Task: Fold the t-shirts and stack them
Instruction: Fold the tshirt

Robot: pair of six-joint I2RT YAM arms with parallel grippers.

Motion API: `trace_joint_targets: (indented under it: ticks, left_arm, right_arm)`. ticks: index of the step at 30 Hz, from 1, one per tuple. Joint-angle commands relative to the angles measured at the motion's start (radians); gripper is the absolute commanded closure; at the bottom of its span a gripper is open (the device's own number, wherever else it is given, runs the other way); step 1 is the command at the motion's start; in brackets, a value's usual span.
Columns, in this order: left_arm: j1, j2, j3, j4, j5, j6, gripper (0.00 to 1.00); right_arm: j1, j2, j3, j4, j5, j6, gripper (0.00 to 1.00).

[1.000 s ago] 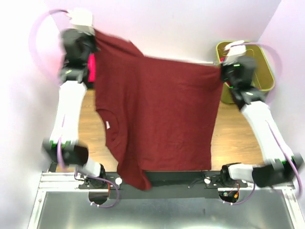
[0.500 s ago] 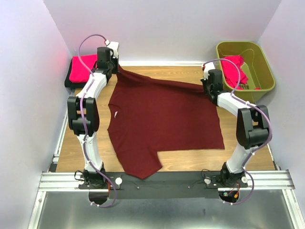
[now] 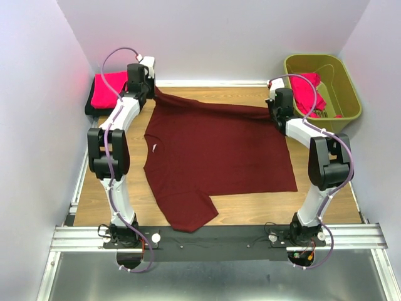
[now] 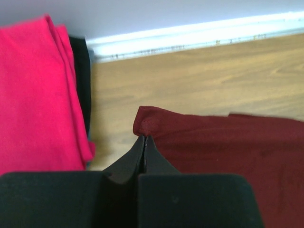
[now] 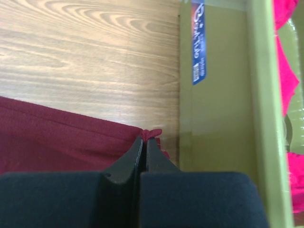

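Observation:
A dark maroon t-shirt [image 3: 219, 150] lies partly on the wooden table, its hem toward the right and one sleeve toward the front. My left gripper [image 3: 153, 94] is shut on its far left corner [image 4: 147, 118], above the table. My right gripper [image 3: 271, 110] is shut on the far right corner [image 5: 153, 133], right beside the bin. At the back left a folded pinkish-red t-shirt [image 3: 106, 91] rests on a black one [image 4: 80, 71]. More pinkish-red t-shirts [image 3: 308, 88] lie in the bin.
The olive-green plastic bin [image 3: 351, 94] stands at the back right; its wall [image 5: 213, 118] is just right of my right fingers. A white wall runs along the back edge [image 4: 190, 40]. The metal rail with the arm bases [image 3: 213, 235] borders the front.
A second ago the maroon shirt hung stretched in the air between both raised grippers. Both arms have since come down and forward, and the front of the shirt now lies on the table, its back edge still held up.

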Motion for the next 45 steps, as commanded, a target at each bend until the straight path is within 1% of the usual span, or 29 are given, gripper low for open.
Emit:
trace_joint_targets:
  ticks: [1, 7, 11, 15, 20, 25, 27, 37, 45]
  left_arm:
    - [-0.002, -0.096, -0.072, -0.027, -0.005, -0.049, 1.00]
    - [-0.002, -0.147, -0.134, -0.068, -0.039, -0.075, 1.00]
    - [0.000, -0.208, -0.177, -0.088, -0.047, -0.100, 1.00]
    - [0.000, -0.249, -0.207, -0.124, -0.050, -0.156, 1.00]
    - [-0.002, -0.308, -0.283, -0.142, -0.048, -0.213, 1.00]
    - [0.000, -0.331, -0.324, -0.194, -0.050, -0.270, 1.00]
    - [-0.002, -0.351, -0.364, -0.203, -0.050, -0.299, 1.00]
    - [-0.002, -0.441, -0.483, -0.222, -0.050, -0.362, 1.00]
    - [-0.005, -0.484, -0.572, -0.210, -0.005, -0.405, 1.00]
  right_arm:
    - [-0.021, 0.006, 0.035, 0.036, 0.054, -0.010, 0.94]
    - [-0.024, 0.003, 0.046, 0.036, 0.048, -0.018, 0.93]
    - [-0.024, -0.009, 0.035, 0.034, 0.050, -0.016, 0.92]
    - [-0.024, -0.023, 0.023, 0.036, 0.064, -0.019, 0.91]
    - [-0.024, -0.032, 0.009, 0.043, 0.081, -0.024, 0.91]
    - [-0.024, -0.034, 0.002, 0.047, 0.085, -0.021, 0.91]
    - [-0.024, -0.034, -0.005, 0.047, 0.085, -0.025, 0.91]
    - [-0.024, -0.032, -0.052, 0.067, 0.074, -0.019, 0.90]
    - [-0.024, -0.023, -0.080, 0.082, 0.082, -0.012, 0.89]
